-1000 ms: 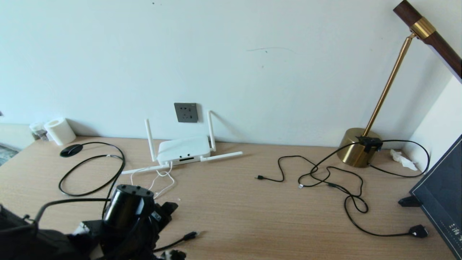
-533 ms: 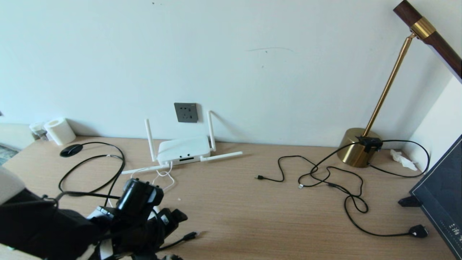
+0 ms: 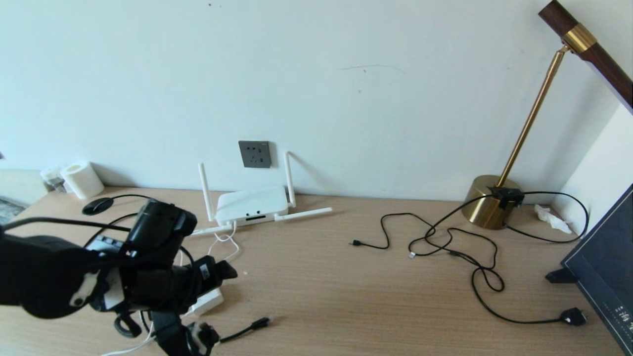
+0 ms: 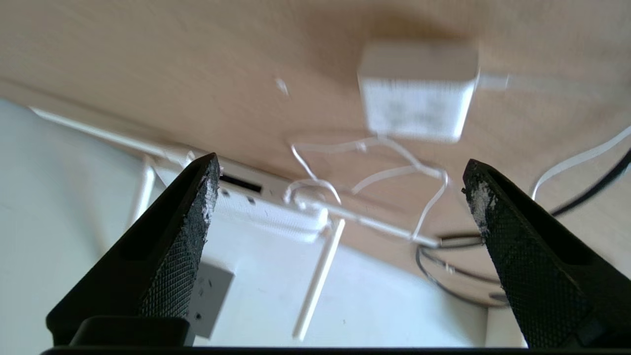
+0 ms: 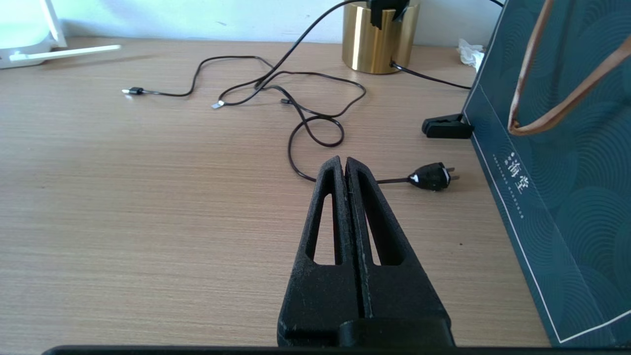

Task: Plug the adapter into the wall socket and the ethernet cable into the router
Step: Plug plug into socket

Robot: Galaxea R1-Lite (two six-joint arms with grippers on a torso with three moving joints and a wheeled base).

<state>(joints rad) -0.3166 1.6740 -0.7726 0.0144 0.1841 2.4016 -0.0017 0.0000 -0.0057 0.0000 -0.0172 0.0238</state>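
Left gripper (image 4: 340, 182) spread wide over the adapter (image 4: 418, 91), nothing held; right gripper (image 5: 345, 165) pressed together, parked low over the desk.
Only the left wrist view shows the adapter whole: white cube on the woodgrain desk (image 3: 346, 296), thin cord looping to the router (image 3: 252, 205). Head view adds the grey wall socket (image 3: 255, 154) on the white wall above the router, ethernet cable (image 3: 126, 232) coiled left, brass lamp (image 3: 489, 200) right.
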